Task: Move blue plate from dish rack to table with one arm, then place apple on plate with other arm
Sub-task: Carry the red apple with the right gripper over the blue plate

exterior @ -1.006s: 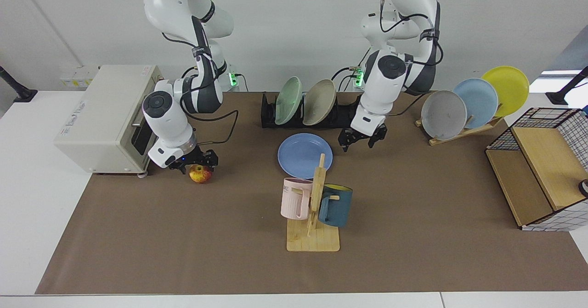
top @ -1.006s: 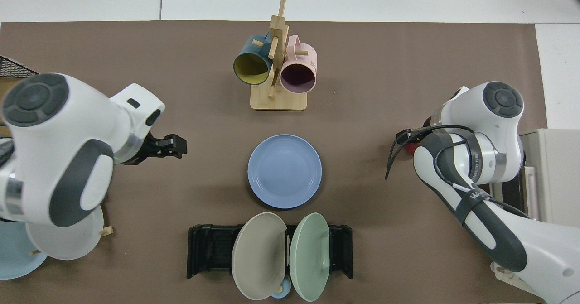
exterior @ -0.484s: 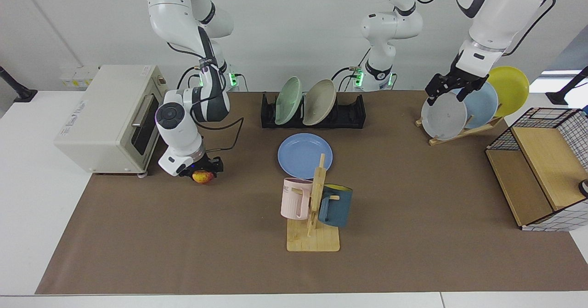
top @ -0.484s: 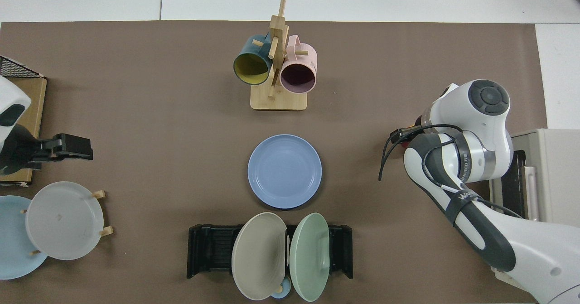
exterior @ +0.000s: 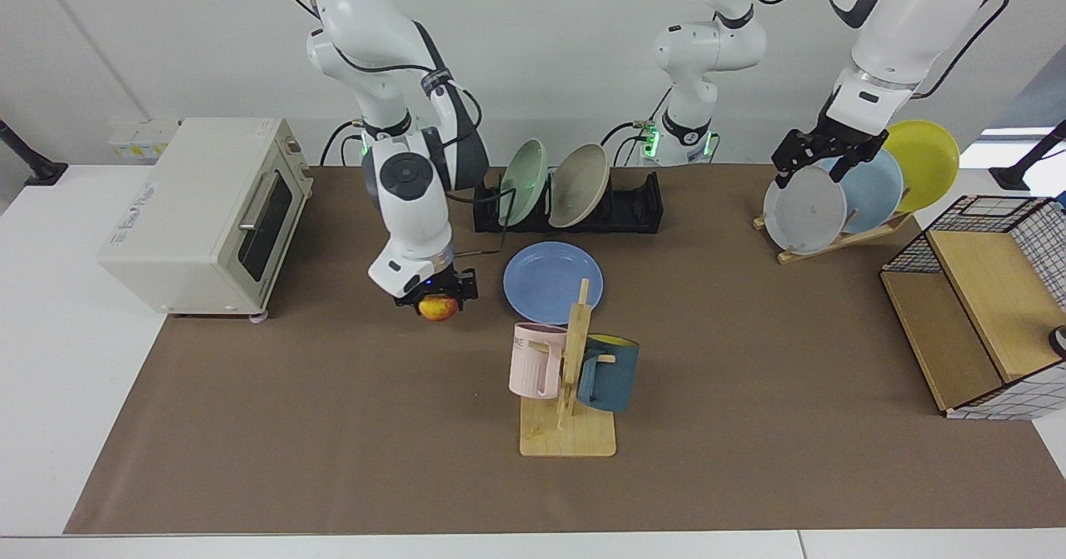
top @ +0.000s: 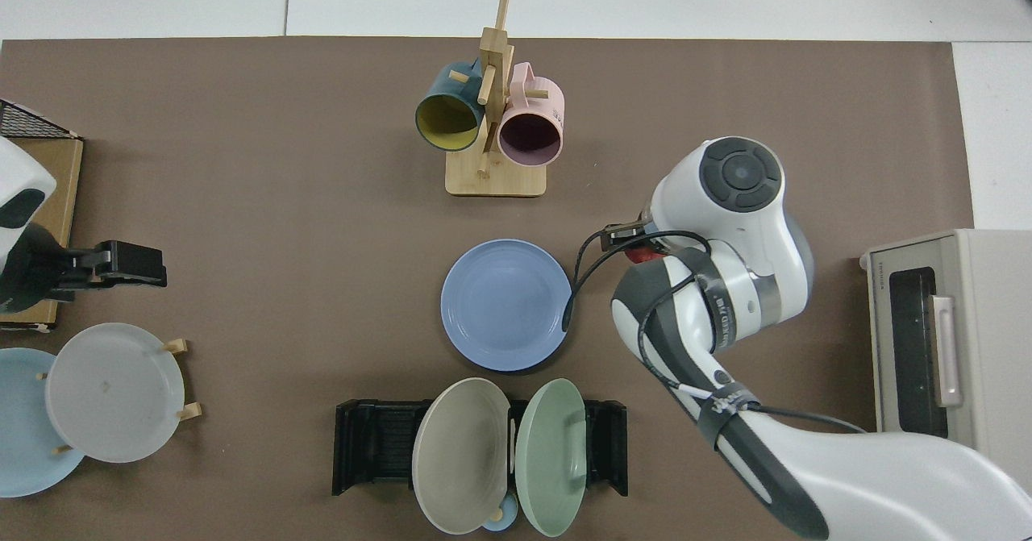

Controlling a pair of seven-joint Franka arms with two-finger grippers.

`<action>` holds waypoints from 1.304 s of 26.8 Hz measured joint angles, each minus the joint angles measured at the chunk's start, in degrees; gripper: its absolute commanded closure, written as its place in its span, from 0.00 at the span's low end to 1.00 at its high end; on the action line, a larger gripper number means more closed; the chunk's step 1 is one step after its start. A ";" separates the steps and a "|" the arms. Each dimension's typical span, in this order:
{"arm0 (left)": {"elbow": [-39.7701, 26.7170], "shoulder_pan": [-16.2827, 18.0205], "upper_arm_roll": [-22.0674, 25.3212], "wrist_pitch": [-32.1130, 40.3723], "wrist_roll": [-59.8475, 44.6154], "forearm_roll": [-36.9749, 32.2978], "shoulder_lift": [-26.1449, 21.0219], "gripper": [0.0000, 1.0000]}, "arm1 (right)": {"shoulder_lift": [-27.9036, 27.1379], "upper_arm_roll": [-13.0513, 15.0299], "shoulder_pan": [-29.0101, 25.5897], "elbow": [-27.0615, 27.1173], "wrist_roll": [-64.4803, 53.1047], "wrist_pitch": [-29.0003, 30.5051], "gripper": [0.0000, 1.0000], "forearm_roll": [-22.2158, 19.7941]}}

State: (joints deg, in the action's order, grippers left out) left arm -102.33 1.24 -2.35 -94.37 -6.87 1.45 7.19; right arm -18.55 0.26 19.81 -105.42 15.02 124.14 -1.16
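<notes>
Our right hand [exterior: 436, 292] is clamped around the apple [exterior: 438, 307], carrying it clear of the table [exterior: 749, 426] so it can pass over the plate's rim. Seen from the facing camera, the blue plate [exterior: 550, 280] lies flat on the brown mat just at the apple's 3 o'clock, already out of the dish rack [exterior: 633, 205], which sits at the plate's 12 o'clock with a green and a beige plate upright in its slots. We judge the carry is nearly over: the apple needs a short move sideways, then lowering. Our left hand [exterior: 820, 156] waits with fingers spread, raised by the wooden plate stand [exterior: 841, 238], out of the way.
</notes>
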 measured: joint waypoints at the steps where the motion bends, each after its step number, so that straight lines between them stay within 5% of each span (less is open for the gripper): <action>1: 0.00 -0.01 0.12 0.00 0.00 0.00 0.00 0.00 | 0.00 -0.03 1.40 0.37 1.65 -0.44 1.00 0.00; 15: 0.05 -2.07 3.85 0.01 0.80 -0.01 0.14 0.00 | -1.42 -0.26 14.12 1.52 19.76 -1.10 1.00 0.06; 25: 0.05 -2.45 3.83 0.01 0.80 -0.01 0.31 0.00 | -4.36 -0.26 17.52 1.28 22.93 2.22 1.00 0.91; 26: 0.05 -2.45 3.82 0.01 0.80 -0.01 0.31 0.00 | -4.65 -0.26 17.63 1.10 22.95 2.73 0.85 0.91; 28: 0.05 -2.46 3.80 0.01 0.80 -0.01 0.31 0.00 | -5.14 -0.26 17.74 0.58 22.96 3.87 0.01 0.94; 35: 0.05 -2.47 3.74 0.02 0.80 -0.01 0.31 0.00 | -5.50 0.01 17.70 0.14 22.96 4.50 0.00 2.84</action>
State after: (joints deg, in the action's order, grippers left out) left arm -102.28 -1.23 1.39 -94.34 -6.08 1.43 7.51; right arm -24.05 0.27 37.51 -105.28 37.98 128.63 1.69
